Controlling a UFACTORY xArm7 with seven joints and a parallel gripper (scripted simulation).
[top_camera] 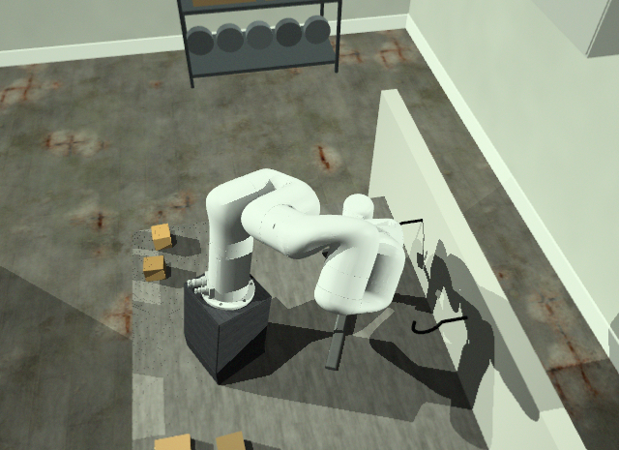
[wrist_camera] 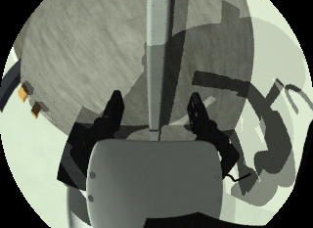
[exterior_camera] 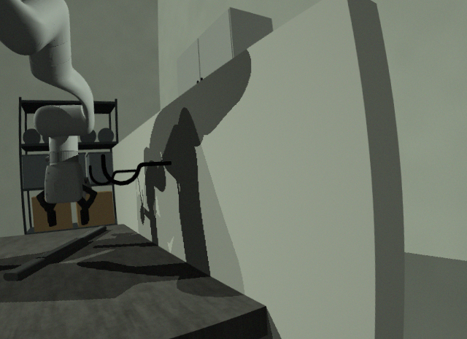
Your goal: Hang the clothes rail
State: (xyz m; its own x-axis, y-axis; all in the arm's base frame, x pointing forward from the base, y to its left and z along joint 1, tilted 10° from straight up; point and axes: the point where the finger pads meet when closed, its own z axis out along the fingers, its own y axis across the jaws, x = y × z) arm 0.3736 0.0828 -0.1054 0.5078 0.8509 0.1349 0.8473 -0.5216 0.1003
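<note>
The clothes rail (exterior_camera: 52,254) is a long dark grey bar lying flat on the table; it also shows in the top view (top_camera: 336,345) and runs up the middle of the wrist view (wrist_camera: 158,39). My gripper (exterior_camera: 67,211) hangs open and empty a little above the rail's far part, with one finger on either side of it in the wrist view (wrist_camera: 156,114). Two black wall hooks stick out of the pale partition wall: the near hook (top_camera: 437,324) and the far hook (top_camera: 412,221). In the exterior view the hooks (exterior_camera: 124,174) overlap, to the right of the gripper.
The arm's dark pedestal (top_camera: 222,330) stands on the table's left. Small tan boxes (top_camera: 157,253) lie beside it. A shelf rack (top_camera: 259,30) with cylinders stands at the back. The partition wall (top_camera: 439,245) bounds the right side.
</note>
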